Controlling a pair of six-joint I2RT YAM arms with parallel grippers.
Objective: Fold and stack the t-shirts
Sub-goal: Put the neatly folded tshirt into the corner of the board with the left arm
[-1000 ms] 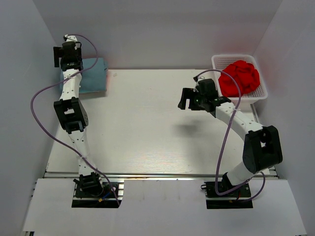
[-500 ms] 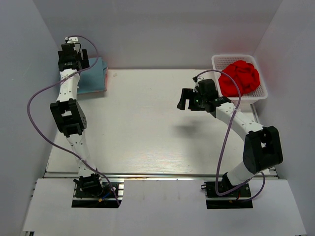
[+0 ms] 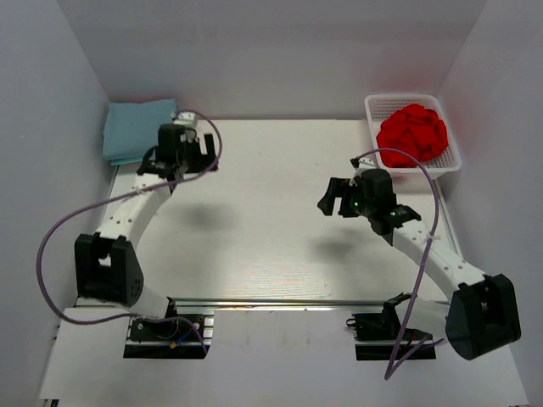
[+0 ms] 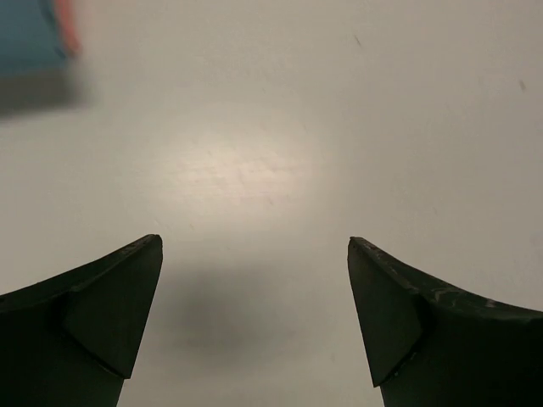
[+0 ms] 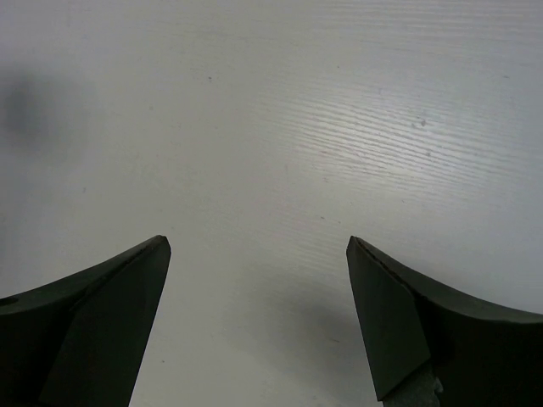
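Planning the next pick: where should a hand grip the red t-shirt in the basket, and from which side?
Probably a raised fold atop the crumpled red t-shirt, from straight above: it lies bunched inside the white basket, whose walls block a sideways approach.

The left arm (image 3: 127, 212) and right arm (image 3: 428, 252) had white tubular links joined by chunky black joint housings (image 3: 106, 270), each trailing a thin purple cable (image 3: 49, 240). The left gripper (image 4: 254, 254) and right gripper (image 5: 259, 254) carried dark, matte, wedge-shaped fingers (image 4: 102, 314) tapering to points.
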